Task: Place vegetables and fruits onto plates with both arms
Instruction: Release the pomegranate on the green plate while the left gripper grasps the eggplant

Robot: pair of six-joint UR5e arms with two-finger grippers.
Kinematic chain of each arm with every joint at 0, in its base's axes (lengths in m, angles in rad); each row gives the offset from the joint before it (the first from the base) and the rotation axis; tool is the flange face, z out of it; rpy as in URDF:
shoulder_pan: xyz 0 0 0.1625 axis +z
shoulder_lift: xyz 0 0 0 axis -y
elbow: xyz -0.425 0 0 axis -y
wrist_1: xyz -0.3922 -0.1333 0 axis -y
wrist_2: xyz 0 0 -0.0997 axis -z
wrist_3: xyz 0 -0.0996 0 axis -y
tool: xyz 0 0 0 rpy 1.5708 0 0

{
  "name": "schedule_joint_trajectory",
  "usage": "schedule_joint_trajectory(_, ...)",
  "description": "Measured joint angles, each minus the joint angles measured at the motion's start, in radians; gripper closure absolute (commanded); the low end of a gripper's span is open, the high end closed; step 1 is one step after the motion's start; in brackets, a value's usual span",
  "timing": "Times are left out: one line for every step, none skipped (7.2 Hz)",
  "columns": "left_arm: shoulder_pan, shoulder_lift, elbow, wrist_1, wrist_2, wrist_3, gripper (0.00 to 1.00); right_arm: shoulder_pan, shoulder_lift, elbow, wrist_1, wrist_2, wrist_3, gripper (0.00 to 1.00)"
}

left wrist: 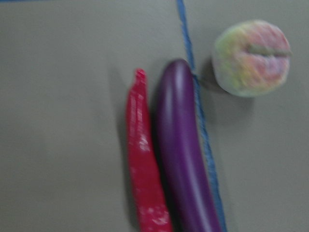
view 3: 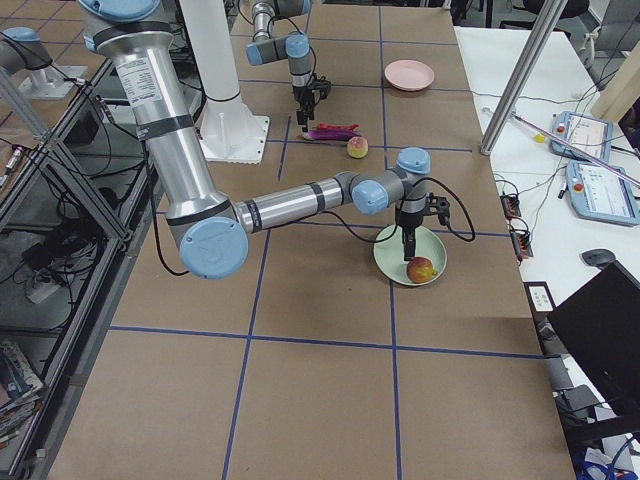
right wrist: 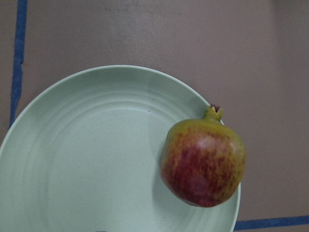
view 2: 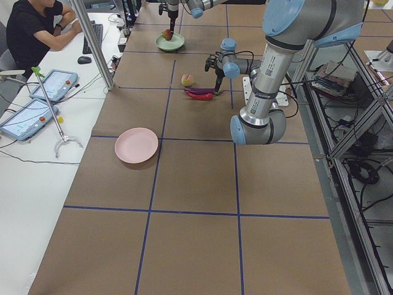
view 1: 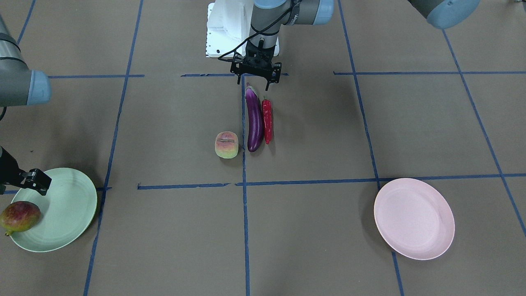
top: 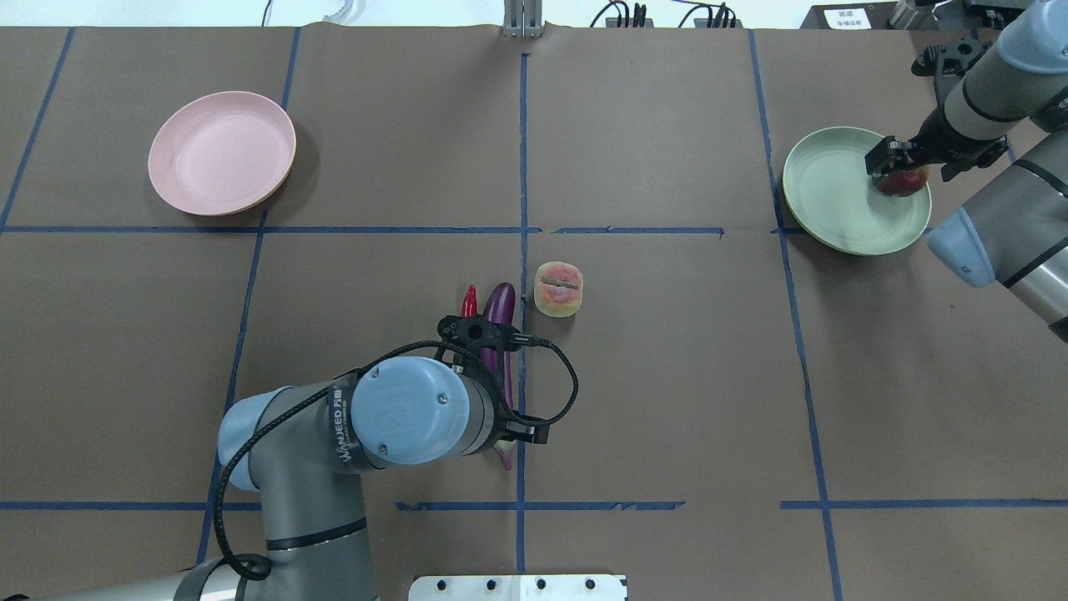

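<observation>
The purple eggplant (view 1: 254, 121) and the red chili (view 1: 267, 121) lie side by side at the table's middle, with the peach (view 1: 226, 144) close beside the eggplant. My left gripper (view 1: 254, 82) hangs open and empty above the eggplant's cap end. The left wrist view shows the eggplant (left wrist: 183, 154), the chili (left wrist: 145, 164) and the peach (left wrist: 251, 58) below it. The pomegranate (right wrist: 203, 162) lies at the rim of the mint green plate (right wrist: 87, 169). My right gripper (view 1: 36, 181) is open above that plate, apart from the pomegranate (view 1: 19, 216). The pink plate (view 1: 413, 218) holds nothing.
Blue tape lines cross the brown table cover. The white base block (view 1: 226, 28) stands behind the left gripper. A person (view 2: 37, 27) sits at a side desk with tablets, beyond the table's far edge.
</observation>
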Motion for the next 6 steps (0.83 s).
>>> schedule_joint_trajectory(0.005,-0.012,0.029,0.001,0.010,-0.010,0.24,0.000,-0.001,0.009,0.000,0.008,0.004,0.00)
schedule_joint_trajectory(0.007,-0.022,0.054,0.000,0.026,-0.014,0.31,-0.002,-0.001,0.031,0.000,0.024,0.032,0.00)
schedule_joint_trajectory(0.008,-0.028,0.072,0.000,0.038,-0.014,0.35,-0.010,-0.002,0.063,0.001,0.045,0.087,0.00)
schedule_joint_trajectory(0.006,-0.031,0.083,0.000,0.043,-0.013,0.53,-0.027,-0.002,0.096,0.001,0.061,0.140,0.00)
schedule_joint_trajectory(0.002,-0.033,0.088,-0.001,0.045,-0.013,0.73,-0.050,-0.002,0.128,0.002,0.067,0.191,0.00)
schedule_joint_trajectory(-0.007,-0.033,0.089,-0.004,0.046,-0.013,0.99,-0.077,-0.002,0.158,0.002,0.068,0.242,0.00)
